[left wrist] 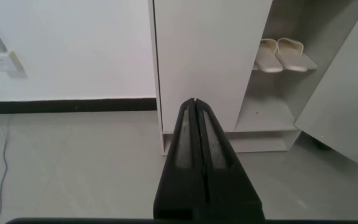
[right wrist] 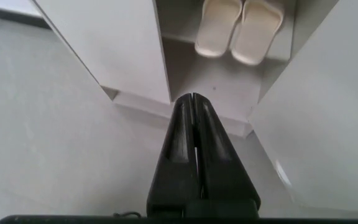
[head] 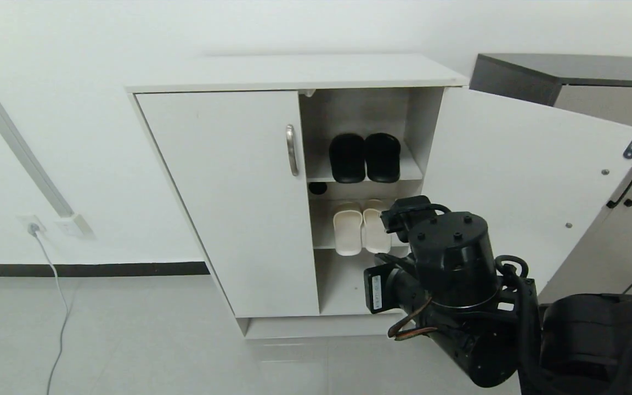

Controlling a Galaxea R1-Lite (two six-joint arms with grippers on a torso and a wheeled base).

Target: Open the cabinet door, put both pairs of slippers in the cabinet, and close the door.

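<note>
Black slippers point(head: 365, 158) and white slippers point(head: 361, 227) lie in the cabinet point(head: 294, 71), door point(head: 513, 175) open. Left pincer point(left wrist: 194, 102) and right pincer point(right wrist: 194, 99) clenched, empty. Door judged stiff, light: push near free edge.

The right arm point(head: 453, 269) hides part of the white slippers point(head: 349, 233), seemingly one slipper's side.

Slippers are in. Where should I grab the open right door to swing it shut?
Take the door at its free edge, farthest from the hinges, coming from the robot's right. The panel is thin there, so opened jaws could straddle it. Its handle likely sits on the hidden outer face, behind the two screws. The right gripper is shut now.
</note>
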